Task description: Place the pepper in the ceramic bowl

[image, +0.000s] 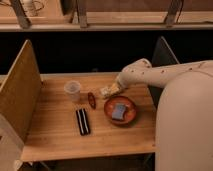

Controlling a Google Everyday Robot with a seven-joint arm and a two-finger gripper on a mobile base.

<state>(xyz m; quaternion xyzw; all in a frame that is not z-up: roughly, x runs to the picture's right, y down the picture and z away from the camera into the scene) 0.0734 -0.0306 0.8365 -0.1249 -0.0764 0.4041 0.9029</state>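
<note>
REMOTE STATION: Nearest my camera, a black striped bar [82, 121] lies on the wooden tabletop [55, 137]. Just beyond it sits the ceramic bowl [131, 117], already holding a blue-grey block [119, 111].

The pepper [92, 99] lies flat on the bare wood just past the bowl's rim. It is close to the bowl but not touching it, and a translucent cup [73, 91] stands behind it on the other side.

I judge the pepper light, smooth-skinned and a little soft, so it is likely to roll or squirt out under a hard pinch. I would take it across its thicker middle, square to its long axis, and with modest pressure, because the tapered ends offer little to hold.

Farther back, the white arm [150, 74] reaches in from the right of the view. The claw [115, 87] is well above the tabletop, in my view close to a pale yellowish item [105, 91]. I cannot tell whether the claw is released or clenched, or whether it has that item.

The pepper is clear of the claw, lying a short way toward the cup side and slightly nearer to me. It has not been picked up.
</note>
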